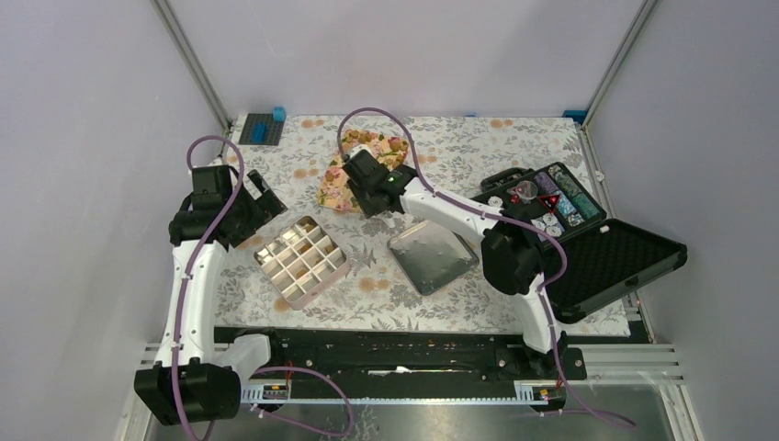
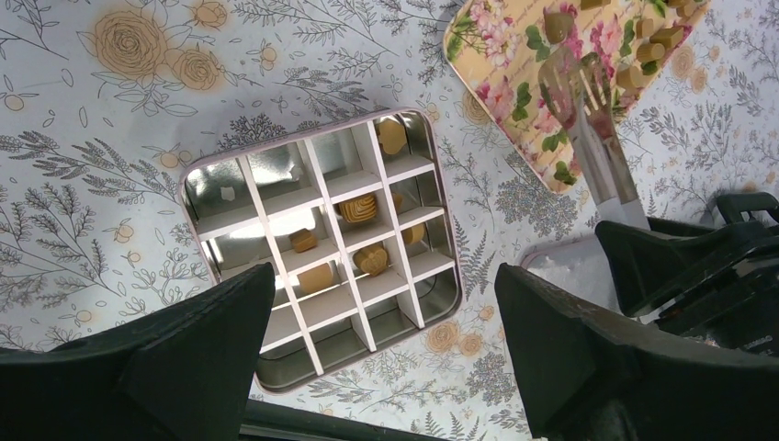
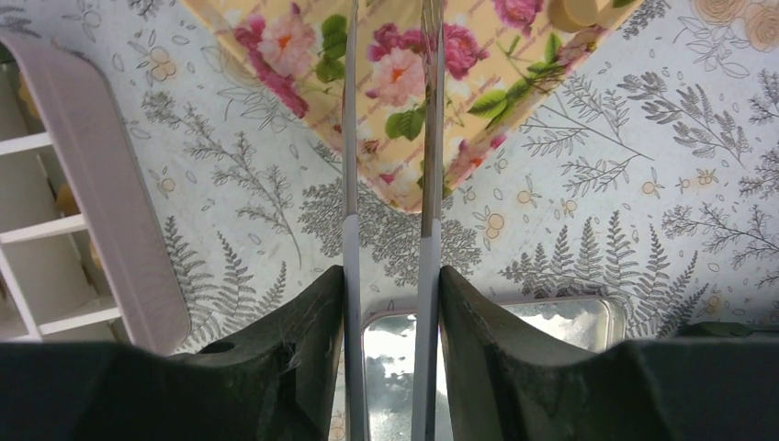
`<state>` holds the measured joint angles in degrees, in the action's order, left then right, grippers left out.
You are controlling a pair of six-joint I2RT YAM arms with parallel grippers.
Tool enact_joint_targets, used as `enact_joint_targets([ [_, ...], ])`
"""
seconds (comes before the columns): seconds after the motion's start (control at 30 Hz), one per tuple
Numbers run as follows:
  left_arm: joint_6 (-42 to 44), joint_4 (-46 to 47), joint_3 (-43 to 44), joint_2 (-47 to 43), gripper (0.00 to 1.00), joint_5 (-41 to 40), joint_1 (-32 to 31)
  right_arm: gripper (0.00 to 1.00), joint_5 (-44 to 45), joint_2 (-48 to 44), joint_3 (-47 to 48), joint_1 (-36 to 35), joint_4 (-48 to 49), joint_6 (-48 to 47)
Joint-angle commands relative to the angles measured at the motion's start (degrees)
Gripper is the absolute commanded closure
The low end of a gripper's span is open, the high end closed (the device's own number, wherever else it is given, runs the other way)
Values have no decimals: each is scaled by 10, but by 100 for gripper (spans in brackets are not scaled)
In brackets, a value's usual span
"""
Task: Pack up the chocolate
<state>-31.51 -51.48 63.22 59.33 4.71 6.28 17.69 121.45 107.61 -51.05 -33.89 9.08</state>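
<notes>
The chocolate shows as golden-brown lumps: several [image 2: 359,209] lie in cells of the divided tin [image 1: 278,289], and several more [image 2: 654,41] lie on the pink-flowered tray [image 1: 338,193]. My left gripper [image 1: 266,197] is open and empty, hovering by the tin's far edge. My right gripper [image 1: 381,209] is shut on metal tongs [image 3: 349,138]. In the left wrist view the tongs [image 2: 588,119] reach over the tray's corner [image 2: 501,46], their tips beside a lump. In the right wrist view the tips are cut off, and whether they hold anything is hidden.
The tin's lid [image 1: 432,257] lies shiny side up right of the tin, under my right gripper [image 3: 390,285]. An open black case [image 1: 634,253] of round chips stands at the right. Blue blocks [image 1: 266,124] sit at the back left.
</notes>
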Motion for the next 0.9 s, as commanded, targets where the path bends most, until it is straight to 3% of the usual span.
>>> enact_joint_targets([
  [0.0, 9, 18, 14, 6, 1, 2, 3, 53, 16, 2, 44, 22, 16, 6],
  [0.23, 13, 20, 24, 20, 1, -9, 2, 51, 15, 31, 86, 42, 24, 2],
  [0.63, 18, 20, 22, 29, 1, -23, 2, 49, 25, 157, 272, 62, -45, -17],
  [0.87, 18, 20, 23, 32, 1, -20, 3, 50, 24, 170, 265, 68, -49, -9],
])
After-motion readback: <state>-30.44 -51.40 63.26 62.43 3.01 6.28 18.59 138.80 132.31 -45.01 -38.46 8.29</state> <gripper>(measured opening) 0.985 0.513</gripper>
